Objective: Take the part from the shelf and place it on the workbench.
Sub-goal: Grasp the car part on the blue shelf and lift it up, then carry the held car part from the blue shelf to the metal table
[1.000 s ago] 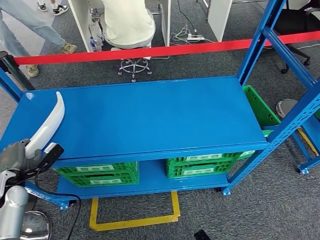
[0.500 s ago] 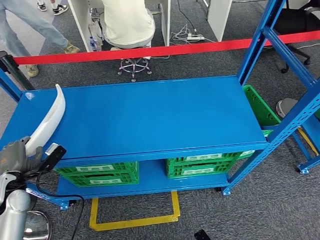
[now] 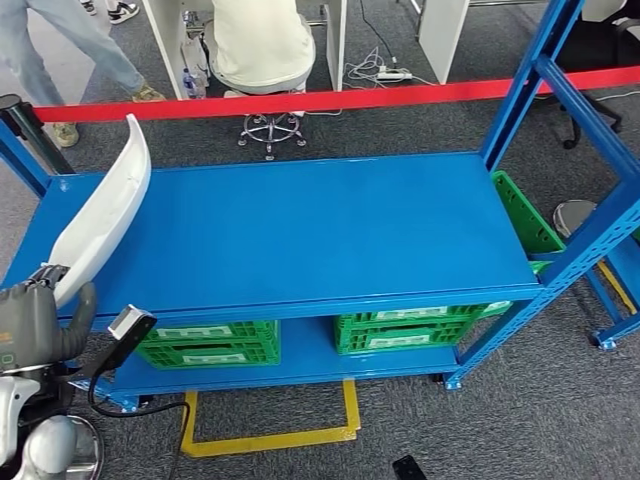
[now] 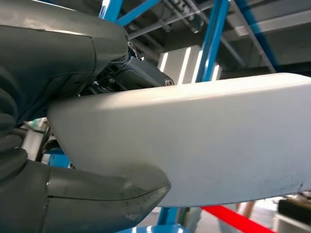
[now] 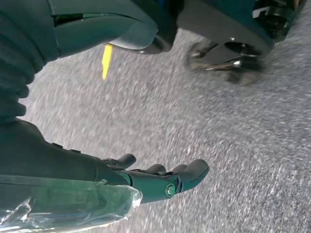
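Part [image 3: 106, 215] held up at one end, not yet on the surface [image 3: 317, 235].
My left hand [image 3: 41, 320] was clamped on its lower end; I judged it needed lowering flat ahead of the hand before release. My right hand [image 5: 161, 179] hung with fingers apart, holding nothing.

The left robot hand [image 3: 38, 320] grips something; the right robot hand [image 5: 154, 179] hangs with fingers apart.
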You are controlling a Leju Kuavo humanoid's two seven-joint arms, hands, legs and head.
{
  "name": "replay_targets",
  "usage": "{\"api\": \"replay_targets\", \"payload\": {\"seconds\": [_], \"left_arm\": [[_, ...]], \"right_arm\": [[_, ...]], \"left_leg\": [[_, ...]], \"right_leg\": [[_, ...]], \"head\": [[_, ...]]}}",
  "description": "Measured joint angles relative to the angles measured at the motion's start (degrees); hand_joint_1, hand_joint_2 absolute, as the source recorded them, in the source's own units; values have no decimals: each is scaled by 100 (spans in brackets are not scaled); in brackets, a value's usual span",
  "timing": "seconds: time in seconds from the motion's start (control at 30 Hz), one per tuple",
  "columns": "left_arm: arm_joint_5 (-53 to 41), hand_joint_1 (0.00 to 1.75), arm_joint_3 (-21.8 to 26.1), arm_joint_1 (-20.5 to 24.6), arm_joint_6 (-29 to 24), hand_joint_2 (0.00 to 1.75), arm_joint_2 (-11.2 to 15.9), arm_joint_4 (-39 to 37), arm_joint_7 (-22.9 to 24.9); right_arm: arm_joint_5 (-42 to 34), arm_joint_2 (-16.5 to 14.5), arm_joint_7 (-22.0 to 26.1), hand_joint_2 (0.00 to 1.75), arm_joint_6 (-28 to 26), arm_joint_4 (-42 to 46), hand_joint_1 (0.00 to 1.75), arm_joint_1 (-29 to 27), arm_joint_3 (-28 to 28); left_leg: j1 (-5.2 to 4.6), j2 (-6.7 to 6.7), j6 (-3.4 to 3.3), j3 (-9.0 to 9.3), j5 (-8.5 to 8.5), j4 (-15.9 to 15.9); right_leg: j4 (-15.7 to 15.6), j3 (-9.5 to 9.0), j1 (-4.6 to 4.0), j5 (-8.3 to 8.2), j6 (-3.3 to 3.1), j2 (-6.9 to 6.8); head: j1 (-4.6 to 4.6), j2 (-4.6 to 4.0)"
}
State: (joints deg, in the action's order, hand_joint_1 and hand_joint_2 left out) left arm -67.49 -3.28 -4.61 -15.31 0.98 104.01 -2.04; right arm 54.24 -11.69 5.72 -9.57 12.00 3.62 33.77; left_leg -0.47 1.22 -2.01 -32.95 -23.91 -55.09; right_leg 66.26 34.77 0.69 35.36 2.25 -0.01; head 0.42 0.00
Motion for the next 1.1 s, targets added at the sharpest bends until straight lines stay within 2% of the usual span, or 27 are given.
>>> {"api": "replay_targets", "payload": {"seconds": [0.03, 0.07, 0.1, 0.13, 0.17, 0.2, 0.23, 0.27, 0.37, 0.4, 0.43, 0.47, 0.53, 0.57, 0.6, 0.63, 0.7, 0.73, 0.77, 0.8, 0.87, 0.9, 0.93, 0.97, 1.03, 1.07, 1.1], "left_arm": [[-24, 175, -51, -57, -19, 175, -11, 70, -1], [-41, 175, -92, -105, -26, 175, -21, 121, -1], [-53, 175, -128, -144, -32, 175, -31, 164, -1], [-62, 175, -159, -175, -40, 175, -40, 201, -2], [-69, 175, -186, -202, -55, 175, -45, 241, -7], [-76, 175, -209, -231, -80, 175, -48, 289, -16], [-85, 175, -233, -263, -112, 175, -50, 341, -29], [-94, 175, -262, -299, -159, 175, -52, 400, -46], [-145, 175, -360, -420, -297, 175, -72, 555, -83], [-164, 175, -380, -458, -325, 175, -79, 591, -86], [-184, 175, -397, -492, -350, 175, -83, 626, -87], [-199, 175, -413, -519, -374, 175, -85, 651, -88], [-241, 175, -461, -569, -417, 175, -89, 694, -89], [-253, 175, -487, -596, -434, 175, -92, 708, -89], [-262, 175, -511, -623, -449, 175, -95, 723, -89], [-264, 175, -532, -649, -461, 175, -97, 742, -89], [-264, 175, -580, -693, -510, 175, -102, 805, -89], [-263, 175, -606, -714, -546, 175, -105, 847, -92], [-261, 175, -632, -740, -588, 175, -110, 889, -96], [-258, 175, -656, -770, -631, 175, -115, 929, -101], [-251, 175, -707, -847, -707, 175, -131, 1000, -111], [-249, 175, -736, -879, -738, 175, -138, 1030, -117], [-247, 175, -763, -909, -765, 175, -146, 1057, -125], [-246, 175, -788, -941, -794, 175, -155, 1080, -135], [-250, 175, -834, -1043, -871, 175, -163, 1119, -160], [-254, 175, -865, -1106, -918, 175, -164, 1136, -169], [-257, 175, -901, -1165, -967, 175, -163, 1151, -175]], "right_arm": [[-32, 1, 21, 175, 17, 0, 0, -1, 43], [-52, 3, 33, 175, 31, 0, 0, -3, 78], [-72, 5, 43, 175, 47, 0, 0, -5, 109], [-95, 7, 56, 175, 65, 0, 0, -7, 139], [-126, 8, 74, 175, 98, 0, 0, -5, 169], [-160, 3, 97, 175, 141, -2, 0, 0, 198], [-195, -1, 125, 175, 191, -4, 0, 1, 225], [-226, -4, 151, 175, 244, -7, 0, 1, 255], [-266, -6, 186, 175, 341, -15, 0, -13, 330], [-270, -6, 187, 175, 353, -18, 0, -17, 346], [-273, -6, 189, 175, 361, -21, 0, -20, 358], [-274, -5, 192, 175, 368, -22, 0, -21, 368], [-274, -5, 203, 175, 382, -22, 0, -25, 378], [-274, -5, 208, 175, 392, -22, 0, -26, 379], [-273, -5, 215, 175, 403, -22, 0, -25, 381], [-273, -5, 222, 175, 417, -22, 0, -23, 384], [-272, -5, 237, 175, 449, -22, 0, -19, 392], [-272, -5, 248, 175, 464, -22, 0, -17, 397], [-273, -5, 260, 175, 481, -22, 0, -17, 403], [-277, -5, 273, 175, 504, -22, 0, -19, 409], [-289, -4, 301, 175, 558, -22, 0, -26, 428], [-295, -2, 313, 175, 582, -23, 0, -32, 441], [-298, -1, 333, 175, 608, -24, 0, -36, 452], [-298, 6, 371, 175, 645, -24, 0, -38, 461], [-297, 48, 501, 175, 768, -24, 0, -55, 466], [-297, 80, 571, 175, 838, -24, 0, -71, 467], [-298, 115, 624, 175, 893, -24, 0, -92, 469]], "left_leg": [[-2, 3, 3, -25, 13, -4], [0, 6, 13, -51, 29, -9], [8, 8, 29, -80, 46, -20], [21, 7, 48, -111, 60, -40], [35, 7, 74, -147, 70, -76], [39, 6, 105, -188, 79, -115], [35, 4, 139, -221, 91, -157], [26, 3, 176, -247, 106, -192], [30, -5, 275, -283, 145, -237], [40, -16, 307, -311, 52, -297], [50, -29, 336, -368, -141, -458], [59, -41, 364, -457, -416, -736], [70, -53, 399, -644, -950, -1488], [74, -54, 401, -673, -1072, -1760], [75, -55, 390, -615, -1070, -1848], [74, -56, 367, -457, -972, -1718], [61, -85, 278, 106, -723, -956], [50, -106, 235, 371, -664, -551], [35, -125, 202, 548, -644, -260], [15, -138, 178, 617, -654, -114], [-2, -123, 131, 581, -571, -43], [-2, -107, 91, 539, -505, -11], [4, -91, 49, 483, -431, 19], [11, -74, 16, 414, -358, 40], [-7, -54, -19, 249, -236, 31], [-16, -44, -19, 166, -176, 25], [-23, -35, -17, 81, -115, 18]], "right_leg": [[349, 122, 5, 158, 18, 0], [544, 172, 9, 209, 36, -1], [527, 121, 16, 148, 54, -3], [269, -46, 28, -12, 73, -8], [-144, -284, 48, -182, 99, -16], [-515, -511, 52, -299, 107, -16], [-776, -658, 55, -379, 93, -7], [-896, -706, 53, -391, 63, 7], [-875, -594, 46, -422, -90, 32], [-873, -566, 48, -455, -149, 28], [-876, -537, 51, -501, -206, 23], [-876, -494, 48, -553, -248, 19], [-865, -383, 28, -658, -282, 19], [-859, -314, 15, -707, -287, 19], [-851, -247, 1, -752, -289, 20], [-845, -188, -14, -794, -288, 25], [-839, -102, -43, -873, -275, 41], [-837, -71, -54, -912, -256, 49], [-838, -48, -59, -953, -228, 55], [-844, -27, -53, -995, -193, 58], [-858, 7, -27, -1064, -111, 63], [-826, 48, -18, -1007, -80, 58], [-707, 111, -14, -841, -55, 54], [-478, 194, -12, -583, -41, 49], [229, 364, -12, -18, -17, 41], [545, 395, -12, 116, -7, 39], [723, 357, -13, 114, 1, 37]], "head": [[1, 0], [-1, 0], [1, 0], [0, 0], [1, 0], [5, 0], [2, 0], [-1, 0], [-9, 0], [-17, 0], [-26, 0], [-42, 0], [-60, 0], [-62, 0], [-61, 0], [-62, 0], [-60, 0], [-55, 0], [-53, 0], [-54, 0], [-57, 0], [-54, 0], [-39, 0], [-24, 0], [2, 0], [4, 0], [1, 0]]}}
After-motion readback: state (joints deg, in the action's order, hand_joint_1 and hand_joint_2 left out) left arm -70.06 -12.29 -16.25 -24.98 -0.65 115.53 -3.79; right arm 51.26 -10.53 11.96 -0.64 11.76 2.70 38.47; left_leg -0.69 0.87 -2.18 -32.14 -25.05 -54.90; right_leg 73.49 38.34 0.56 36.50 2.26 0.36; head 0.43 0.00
